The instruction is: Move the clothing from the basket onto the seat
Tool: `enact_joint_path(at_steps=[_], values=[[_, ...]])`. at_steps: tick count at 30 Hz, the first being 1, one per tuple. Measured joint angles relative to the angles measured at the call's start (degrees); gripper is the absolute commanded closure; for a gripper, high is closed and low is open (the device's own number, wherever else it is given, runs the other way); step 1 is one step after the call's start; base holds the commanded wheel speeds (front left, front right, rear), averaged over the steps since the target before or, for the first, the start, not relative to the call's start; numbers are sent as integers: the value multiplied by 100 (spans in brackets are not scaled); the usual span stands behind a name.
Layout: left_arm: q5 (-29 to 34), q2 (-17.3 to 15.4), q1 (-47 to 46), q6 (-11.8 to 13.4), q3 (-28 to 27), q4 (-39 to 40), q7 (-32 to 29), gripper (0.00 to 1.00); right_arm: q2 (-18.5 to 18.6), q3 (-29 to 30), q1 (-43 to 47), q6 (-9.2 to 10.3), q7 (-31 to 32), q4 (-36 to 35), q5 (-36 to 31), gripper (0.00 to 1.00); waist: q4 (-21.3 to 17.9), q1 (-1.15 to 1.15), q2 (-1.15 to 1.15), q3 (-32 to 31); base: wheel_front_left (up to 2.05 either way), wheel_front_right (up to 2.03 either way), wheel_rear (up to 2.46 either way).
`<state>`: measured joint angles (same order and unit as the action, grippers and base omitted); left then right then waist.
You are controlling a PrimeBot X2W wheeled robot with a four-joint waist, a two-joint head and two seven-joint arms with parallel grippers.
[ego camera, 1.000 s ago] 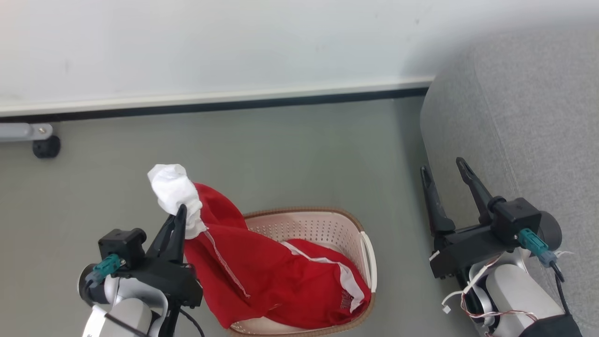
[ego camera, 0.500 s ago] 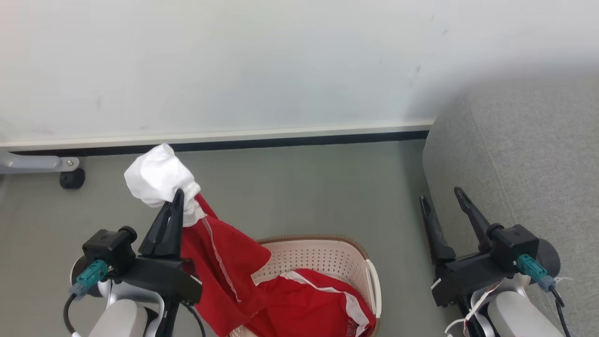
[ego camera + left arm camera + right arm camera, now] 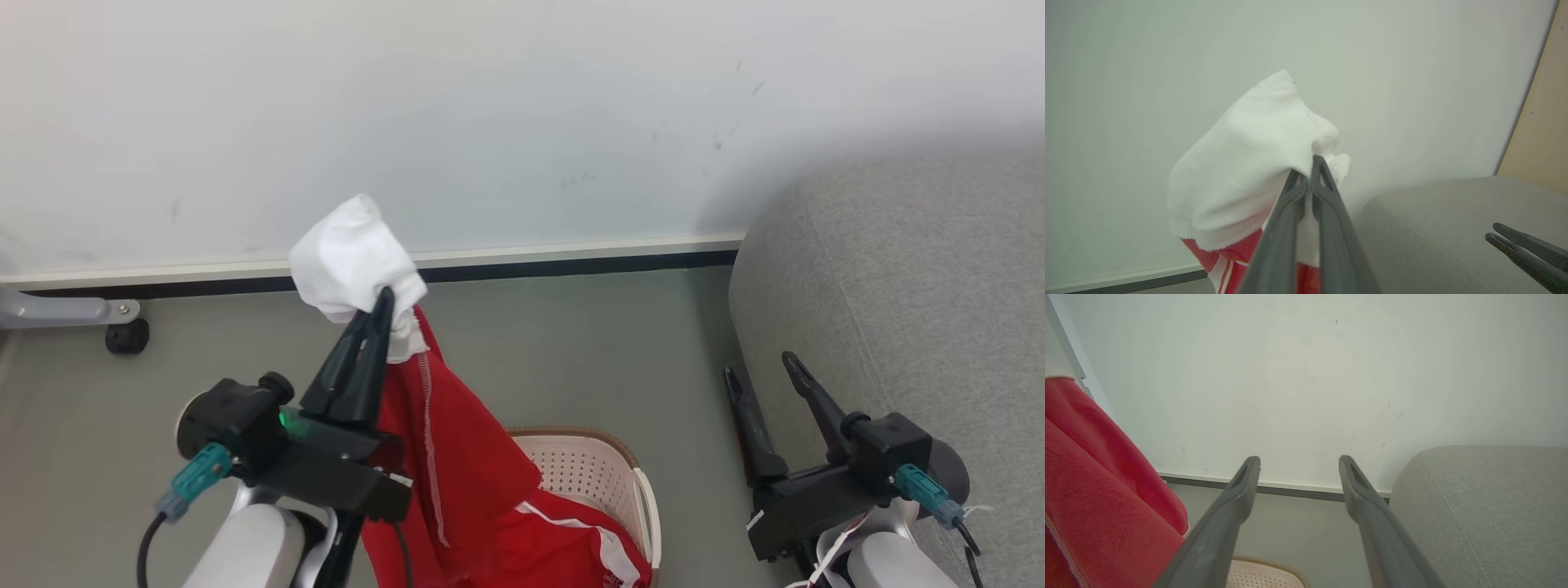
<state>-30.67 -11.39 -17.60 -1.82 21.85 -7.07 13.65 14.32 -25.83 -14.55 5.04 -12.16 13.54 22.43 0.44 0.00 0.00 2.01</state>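
My left gripper (image 3: 382, 296) is shut on the clothing: a white cloth piece (image 3: 353, 257) bunched at its tips, with a red garment (image 3: 457, 457) hanging down from it into the basket (image 3: 588, 465). The left wrist view has the same white cloth (image 3: 1249, 163) pinched between the shut fingers (image 3: 1327, 212). More red fabric with white stripes (image 3: 571, 547) lies in the cream basket. My right gripper (image 3: 759, 365) stands open and empty beside the grey seat (image 3: 914, 310), which also fills the right of the right wrist view (image 3: 1486, 506).
A white wall with a dark skirting line (image 3: 571, 265) runs behind. A grey metal leg with a black castor (image 3: 126, 335) sits on the floor at the far left. Bare grey floor (image 3: 588, 351) lies between basket and wall.
My left gripper has lifted the white cloth and red garment higher and moved right, pulling more fabric out of the basket. The head camera has tilted up. The right gripper stays open.
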Motion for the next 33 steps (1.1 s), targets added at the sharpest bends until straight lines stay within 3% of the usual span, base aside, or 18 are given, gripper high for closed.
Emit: enact_joint_path(at_steps=[15,19,33], values=[[18,115,-95,-18,294,524,-354,100,-38,-151,121,-1,162,-225,34,0,-66,0,0,-87,0,0,0],[18,116,-94,27,307,600,-450,100,-119,-298,105,-77,230,-293,34,0,-66,0,0,-67,0,0,0],[16,153,-104,31,424,712,-651,100,-1034,-1392,-696,-759,510,-109,33,0,-17,0,0,-25,0,0,0]])
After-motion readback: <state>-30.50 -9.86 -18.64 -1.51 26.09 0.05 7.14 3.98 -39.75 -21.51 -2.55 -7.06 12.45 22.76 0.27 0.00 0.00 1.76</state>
